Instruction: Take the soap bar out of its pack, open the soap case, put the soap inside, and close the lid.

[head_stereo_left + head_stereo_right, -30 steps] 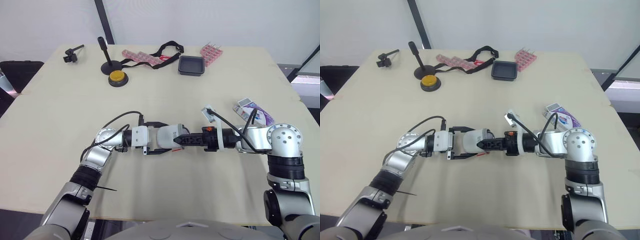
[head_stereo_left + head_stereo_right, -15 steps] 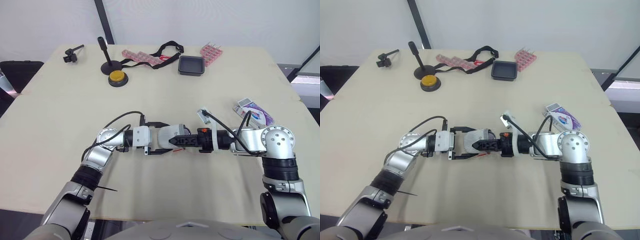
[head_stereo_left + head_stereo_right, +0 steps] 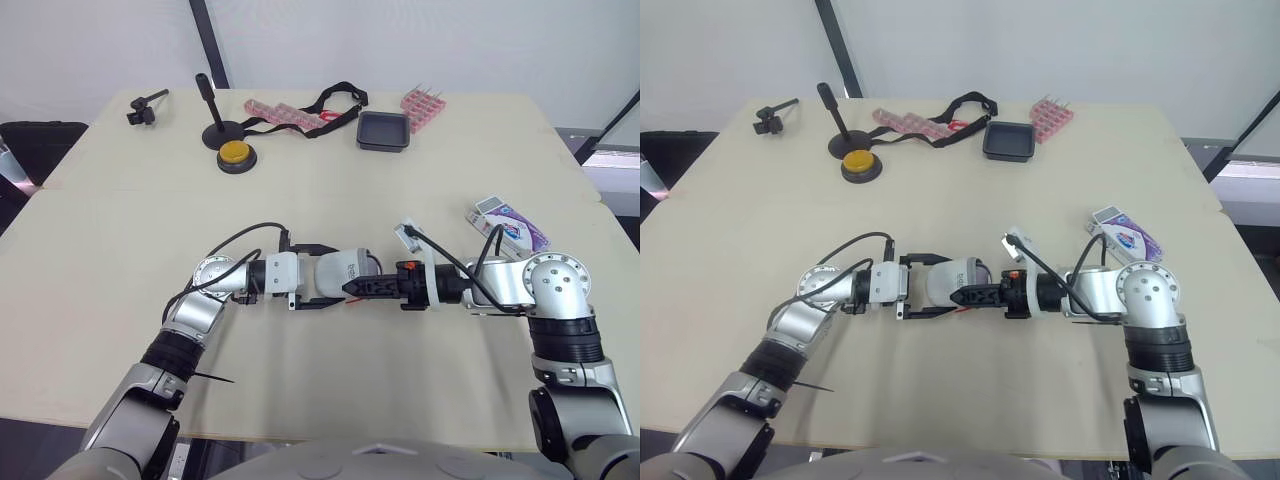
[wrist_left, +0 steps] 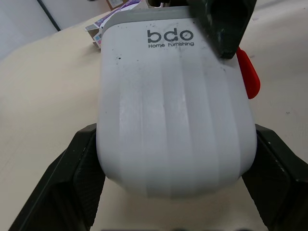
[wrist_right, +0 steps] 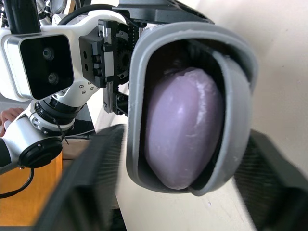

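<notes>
Left gripper [image 3: 335, 276]: clamped on the white soap case [image 4: 175, 96], one finger on each long side, holding it just above the table [image 3: 300, 180] in front of the robot. Right gripper [image 3: 362, 287]: closing on the case's far, open end. Purple soap [image 5: 183, 127]: lodged inside the case. Emptied soap pack [image 3: 508, 222]: lying on the table beyond the right elbow.
</notes>
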Available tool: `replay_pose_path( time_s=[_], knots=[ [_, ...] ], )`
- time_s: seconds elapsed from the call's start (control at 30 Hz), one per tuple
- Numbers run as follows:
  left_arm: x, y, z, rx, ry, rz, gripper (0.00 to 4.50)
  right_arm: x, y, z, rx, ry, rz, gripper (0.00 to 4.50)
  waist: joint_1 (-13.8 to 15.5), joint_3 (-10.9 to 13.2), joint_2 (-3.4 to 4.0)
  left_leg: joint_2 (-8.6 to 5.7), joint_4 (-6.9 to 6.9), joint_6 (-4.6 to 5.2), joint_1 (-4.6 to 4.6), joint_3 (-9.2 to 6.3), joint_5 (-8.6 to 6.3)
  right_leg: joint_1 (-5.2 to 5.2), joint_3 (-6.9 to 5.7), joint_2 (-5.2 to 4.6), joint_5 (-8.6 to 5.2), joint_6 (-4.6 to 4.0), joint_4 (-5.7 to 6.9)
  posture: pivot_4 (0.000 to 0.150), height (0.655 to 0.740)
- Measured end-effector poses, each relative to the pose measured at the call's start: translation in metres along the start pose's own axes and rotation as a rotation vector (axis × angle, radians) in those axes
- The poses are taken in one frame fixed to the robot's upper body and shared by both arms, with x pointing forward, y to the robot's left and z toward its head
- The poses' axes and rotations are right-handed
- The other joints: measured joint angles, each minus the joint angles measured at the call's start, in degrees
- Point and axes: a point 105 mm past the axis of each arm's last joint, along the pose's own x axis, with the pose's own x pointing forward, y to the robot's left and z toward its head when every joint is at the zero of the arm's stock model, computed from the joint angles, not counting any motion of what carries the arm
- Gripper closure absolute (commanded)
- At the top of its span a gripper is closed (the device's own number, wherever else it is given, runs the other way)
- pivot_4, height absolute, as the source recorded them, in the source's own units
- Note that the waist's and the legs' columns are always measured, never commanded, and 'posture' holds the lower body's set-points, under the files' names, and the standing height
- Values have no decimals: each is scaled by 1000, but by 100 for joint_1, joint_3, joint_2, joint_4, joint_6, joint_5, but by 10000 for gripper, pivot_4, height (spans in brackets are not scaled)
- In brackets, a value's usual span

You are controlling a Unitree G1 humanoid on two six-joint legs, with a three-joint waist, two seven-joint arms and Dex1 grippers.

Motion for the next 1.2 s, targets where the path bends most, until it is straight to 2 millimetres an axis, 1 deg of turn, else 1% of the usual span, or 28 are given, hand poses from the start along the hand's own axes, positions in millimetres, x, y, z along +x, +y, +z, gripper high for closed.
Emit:
replay_pose_path(
  time_s=[0.53,0.6,0.93,1.0,1.07,1.13,1.2],
  knots=[
    [-1,-1,-1,-13,6,8,10505,2,0,-1,1,13,7,24338,2,0,0,0,-1,0,-1,0,0,0,0,0,0,0,-1,1500,7291],
    [-1,-2,-2,-22,5,4,173,2,0,-1,1,13,6,24338,-1,0,0,0,-1,0,0,0,0,0,0,0,0,0,-1,1500,7291],
    [-2,-1,0,-76,-12,-38,173,1,1,-4,-30,42,-3,24338,3,0,0,0,-1,-1,-1,0,1,0,0,0,0,0,-1,1500,7291],
    [-7,-2,-2,-115,2,-66,173,-3,0,-3,-66,58,-31,24338,-3,1,0,1,-3,-3,1,0,2,0,0,3,0,0,-1,1500,7291],
    [-16,1,-4,-172,22,-83,173,-9,-3,-2,-105,84,-79,24338,-2,1,0,0,-5,-6,2,-1,4,0,0,3,0,0,-1,1500,7291],
    [-23,8,-3,-240,36,-95,173,-15,-5,-2,-154,128,-115,24338,6,2,1,0,-9,-9,3,-1,5,0,-1,3,0,0,-1,1500,7291],
    [-28,17,-1,-301,55,-115,173,-20,-1,1,-230,180,-142,24338,8,4,3,-1,-11,-10,4,-1,6,0,-1,3,0,0,-1,1500,7291]
  ],
)
